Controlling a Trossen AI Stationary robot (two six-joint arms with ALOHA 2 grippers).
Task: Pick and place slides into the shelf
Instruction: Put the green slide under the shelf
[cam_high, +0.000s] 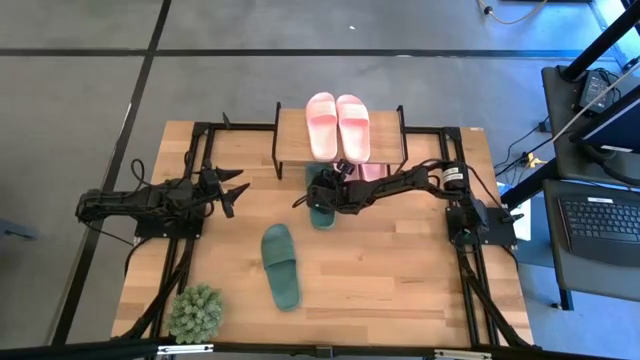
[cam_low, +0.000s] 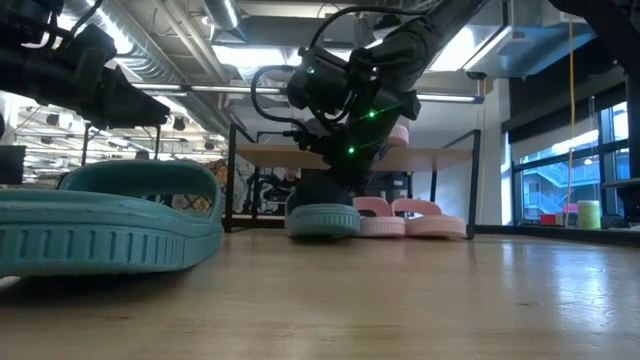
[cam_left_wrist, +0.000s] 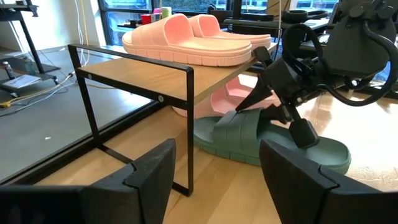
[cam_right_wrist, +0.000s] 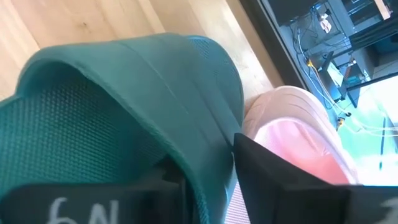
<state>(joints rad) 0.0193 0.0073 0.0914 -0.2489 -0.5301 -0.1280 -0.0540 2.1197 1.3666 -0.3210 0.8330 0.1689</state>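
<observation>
Green slide (cam_high: 320, 203) — ribbed wide strap — pinched by right tool (cam_high: 335, 180).

One camera looked straight down on the table (cam_high: 400, 290); another sat level on it. Wrist cameras looked closely forward. All but the right wrist camera showed the shelf (cam_high: 290, 135).

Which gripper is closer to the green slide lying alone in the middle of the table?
About even, the right slightly nearer. The left gripper hangs up and to the left of that green slide; the right gripper is beyond it, on the other green slide at the shelf.
</observation>
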